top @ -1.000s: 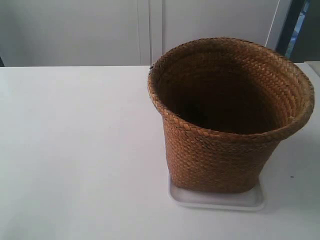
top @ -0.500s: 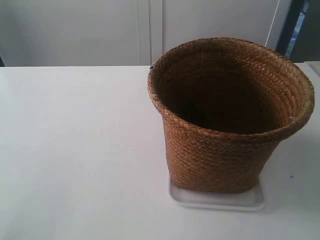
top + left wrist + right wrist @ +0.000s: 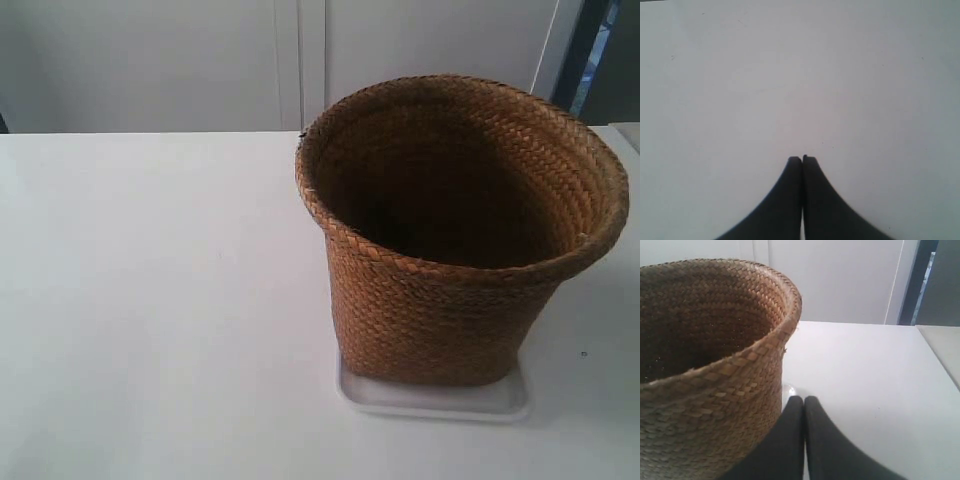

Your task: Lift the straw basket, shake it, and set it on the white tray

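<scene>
Straw basket (image 3: 430, 320) stands upright on the white tray (image 3: 440, 402); I judge the task essentially complete. Left gripper (image 3: 802, 159) has its fingers pressed together over bare table (image 3: 790, 75); right gripper (image 3: 804, 399) likewise, empty, just beside the basket.

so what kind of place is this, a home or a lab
Likely a lab test bench: a plain white tabletop, pale wall panels behind, and the straw basket set on the white tray.
</scene>
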